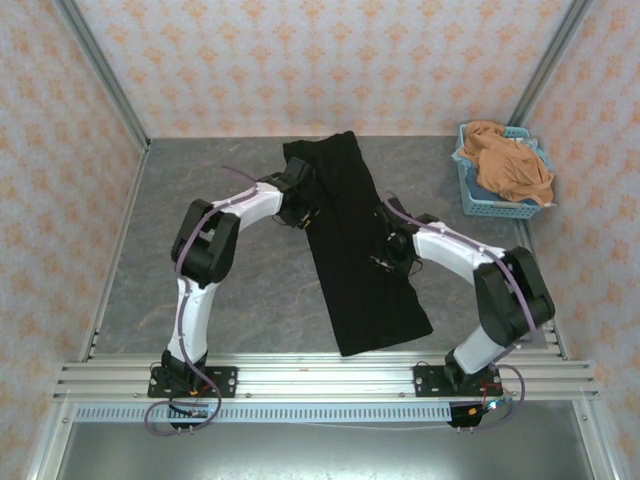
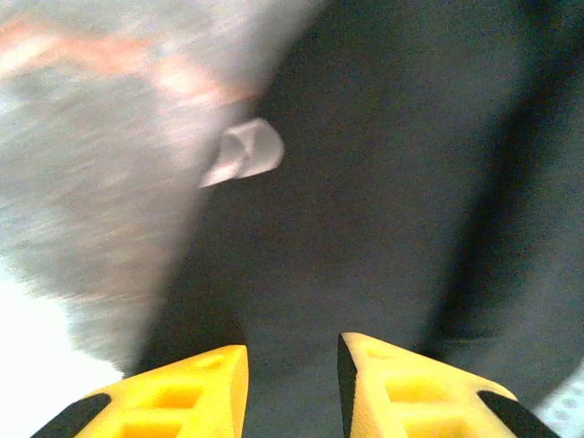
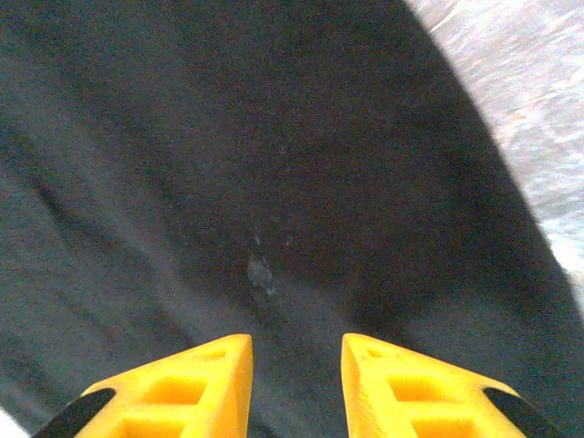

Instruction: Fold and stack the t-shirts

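Observation:
The black t-shirt (image 1: 360, 270) lies folded into a long strip down the middle of the grey table (image 1: 260, 300), with no print showing. My left gripper (image 1: 300, 200) sits at the strip's upper left edge. In the left wrist view its yellow fingers (image 2: 196, 388) stand a little apart over black cloth (image 2: 383, 201), near a small white tag (image 2: 245, 153). My right gripper (image 1: 392, 250) is at the strip's right edge, halfway down. Its fingers (image 3: 401, 379) are also apart, low over the black fabric (image 3: 274, 164). The orange-tan t-shirt (image 1: 510, 165) is crumpled in the basket.
The light-blue lattice basket (image 1: 470, 192) stands at the table's back right corner. Patterned walls close in the back and both sides. A metal rail (image 1: 320, 375) runs along the near edge by the arm bases. Bare table lies to the left of the strip.

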{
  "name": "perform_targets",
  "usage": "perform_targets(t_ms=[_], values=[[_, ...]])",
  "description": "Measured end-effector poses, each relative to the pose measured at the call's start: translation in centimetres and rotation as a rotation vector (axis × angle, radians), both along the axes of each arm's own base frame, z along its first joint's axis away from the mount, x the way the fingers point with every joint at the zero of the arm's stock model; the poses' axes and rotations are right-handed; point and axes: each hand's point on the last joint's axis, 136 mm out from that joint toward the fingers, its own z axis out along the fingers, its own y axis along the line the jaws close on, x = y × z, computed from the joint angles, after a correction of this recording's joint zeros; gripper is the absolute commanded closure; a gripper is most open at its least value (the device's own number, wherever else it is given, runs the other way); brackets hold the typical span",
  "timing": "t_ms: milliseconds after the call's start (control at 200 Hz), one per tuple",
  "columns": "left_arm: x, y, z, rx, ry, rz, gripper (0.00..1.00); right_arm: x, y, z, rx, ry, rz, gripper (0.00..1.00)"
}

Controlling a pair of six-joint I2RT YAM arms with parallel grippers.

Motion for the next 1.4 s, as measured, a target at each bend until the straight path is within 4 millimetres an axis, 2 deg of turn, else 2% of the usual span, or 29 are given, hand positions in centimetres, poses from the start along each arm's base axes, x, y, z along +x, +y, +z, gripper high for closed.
perform_targets(t_ms=[70, 170, 245, 335, 415, 490, 605, 681, 731, 806, 896, 961, 1011, 1031, 1106, 1196, 1251, 1331, 1401], values=[[2.2, -0.5, 0.9, -0.005, -0.046, 0.005, 0.69, 0.0, 0.5, -0.9, 0.019, 0.023, -0.009, 0.7], [3.8, -0.5, -0.3, 0.026, -0.039, 0.006, 0.69, 0.3, 2.3, -0.8, 0.07, 0.024, -0.018, 0.7], [4.2, 0.7, -2.1, 0.057, 0.006, 0.01, 0.69, 0.7, 4.4, -0.7, 0.11, 0.027, -0.014, 0.7], [5.4, 2.1, -1.0, 0.08, -0.008, 0.019, 0.69, 1.0, 6.8, -0.5, 0.15, 0.034, -0.018, 0.69], [6.4, 4.7, -1.2, 0.117, -0.003, 0.04, 0.65, 1.1, 8.1, -0.4, 0.176, 0.054, -0.038, 0.69], [7.4, 6.8, -1.4, 0.12, 0.0, 0.05, 0.59, 1.2, 8.5, -0.3, 0.188, 0.066, -0.063, 0.67], [8.9, 8.7, 0.1, 0.129, -0.035, 0.043, 0.51, 1.4, 8.5, 0.2, 0.183, 0.075, -0.09, 0.61], [8.8, 9.2, 0.9, 0.159, -0.046, 0.013, 0.45, 1.6, 8.3, 0.7, 0.173, 0.065, -0.104, 0.56], [8.0, 9.1, 1.8, 0.199, -0.058, -0.023, 0.43, 1.5, 7.9, 1.3, 0.166, 0.05, -0.109, 0.54], [5.2, 8.6, 3.3, 0.251, -0.051, -0.083, 0.42, 1.4, 7.3, 3.2, 0.174, 0.005, -0.107, 0.52], [0.0, 7.1, 6.5, 0.276, -0.052, -0.175, 0.44, 0.8, 6.2, 5.7, 0.196, -0.054, -0.098, 0.5], [-4.8, 5.7, 8.7, 0.26, -0.059, -0.264, 0.45, -0.3, 5.0, 7.0, 0.204, -0.082, -0.081, 0.49], [-8.6, 5.0, 9.3, 0.246, -0.051, -0.332, 0.44, -1.4, 4.1, 7.3, 0.197, -0.085, -0.062, 0.47], [-10.8, 4.7, 9.3, 0.232, -0.037, -0.368, 0.43, -1.9, 3.7, 7.5, 0.191, -0.083, -0.051, 0.47], [-17.4, 4.1, 7.9, 0.204, 0.027, -0.474, 0.4, -4.1, 2.6, 7.2, 0.168, -0.049, -0.003, 0.43], [-25.9, 4.2, 4.1, 0.169, 0.172, -0.587, 0.38, -7.0, 1.6, 6.4, 0.151, 0.017, 0.052, 0.42], [-30.1, 4.8, 1.8, 0.155, 0.263, -0.619, 0.37, -8.8, 1.0, 5.7, 0.147, 0.058, 0.078, 0.41], [-34.4, 5.8, -0.3, 0.129, 0.359, -0.61, 0.36, -11.4, 0.3, 4.5, 0.15, 0.123, 0.1, 0.41], [-36.0, 5.8, -1.2, 0.096, 0.388, -0.578, 0.36, -13.1, -0.1, 3.6, 0.149, 0.171, 0.116, 0.41]])
